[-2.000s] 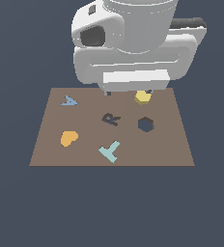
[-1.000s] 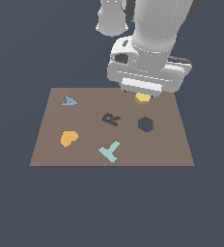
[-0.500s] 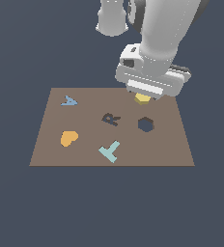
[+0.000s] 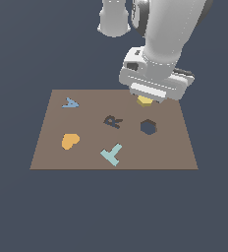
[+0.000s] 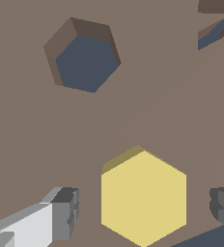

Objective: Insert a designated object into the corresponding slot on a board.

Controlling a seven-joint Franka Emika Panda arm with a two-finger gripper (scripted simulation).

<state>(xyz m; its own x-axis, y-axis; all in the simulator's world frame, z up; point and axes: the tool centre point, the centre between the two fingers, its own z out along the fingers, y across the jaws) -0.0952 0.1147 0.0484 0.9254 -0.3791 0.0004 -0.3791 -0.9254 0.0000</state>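
Note:
The yellow hexagonal block point(image 4: 144, 101) lies flat on the brown board point(image 4: 52, 147), near its far edge. The dark hexagonal slot point(image 4: 148, 127) is a short way in front of it and stands empty. My gripper point(image 4: 146, 97) hangs straight above the block. In the wrist view the block point(image 5: 144, 197) sits between the two fingertips point(image 5: 65, 212), with a gap on each side. The gripper point(image 5: 144, 212) is open and touches nothing. The slot point(image 5: 85, 60) shows apart from the block in the wrist view.
Elsewhere on the board are a dark R-shaped cutout point(image 4: 113, 121), an orange heart point(image 4: 70, 141), a teal T point(image 4: 111, 154) and a blue angular piece point(image 4: 70, 103). The arm's body hides the board's far right edge.
The arm has swung toward the exterior view's right and come down over the yellow block. The block and the other pieces have not moved.

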